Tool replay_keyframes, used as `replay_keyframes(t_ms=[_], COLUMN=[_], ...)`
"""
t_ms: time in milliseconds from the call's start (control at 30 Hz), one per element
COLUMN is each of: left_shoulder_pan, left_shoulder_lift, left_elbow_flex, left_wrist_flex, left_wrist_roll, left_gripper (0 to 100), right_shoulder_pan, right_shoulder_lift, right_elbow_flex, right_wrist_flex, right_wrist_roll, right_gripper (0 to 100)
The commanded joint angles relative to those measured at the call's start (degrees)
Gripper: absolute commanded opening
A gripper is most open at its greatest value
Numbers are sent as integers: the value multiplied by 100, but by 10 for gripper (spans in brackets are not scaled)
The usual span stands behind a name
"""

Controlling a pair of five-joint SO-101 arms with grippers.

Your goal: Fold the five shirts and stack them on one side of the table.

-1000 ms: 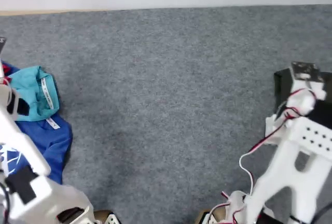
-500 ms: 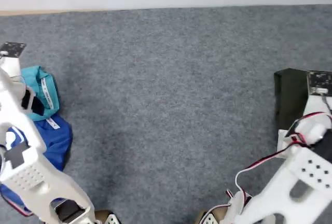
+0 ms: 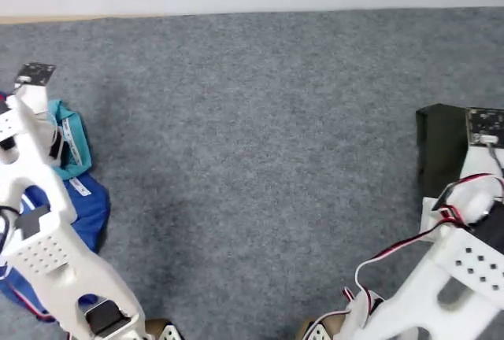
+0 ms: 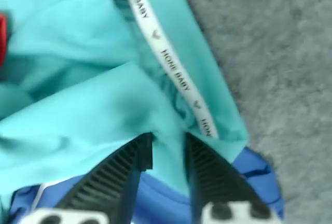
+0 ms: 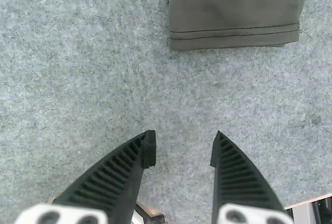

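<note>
The left gripper (image 4: pixel 167 143) is down with jaws closing on the teal shirt (image 4: pixel 93 79), which is lying on the blue shirt (image 4: pixel 155 200) at the worktop's (image 3: pixel 260 135) 9 o'clock. The right gripper (image 5: pixel 181 149) is hanging open near the folded olive shirt (image 5: pixel 233 6), which is sitting at 3 o'clock.

A shirt pile (image 3: pixel 79 198) lies left on the table (image 3: pixel 260 135), a folded shirt (image 3: pixel 439 147) right.

Left gripper (image 4: pixel 168 149) farther onto teal shirt (image 4: pixel 98 84)

Grey carpet (image 3: pixel 260 135) lies open between the shirt pile (image 3: pixel 85 212) and folded dark shirt (image 3: pixel 439 147).
</note>
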Motion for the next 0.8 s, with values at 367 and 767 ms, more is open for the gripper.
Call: replay_keyframes(t_ms=[367,767], left_shoulder_pan=[765,1916], left_shoulder_lift=[-1125,-2611], left_elbow_flex=[-1525,-4136], left_wrist_flex=[1415,1846], left_wrist_roll=[62,624], left_gripper=[2,2], right_shoulder_pan=[31,22], right_shoulder_lift=[-66,-119], right_elbow_flex=[-53,167], right_wrist_flex=[207,207], right_wrist_roll=[44,35], right_gripper=[187,187])
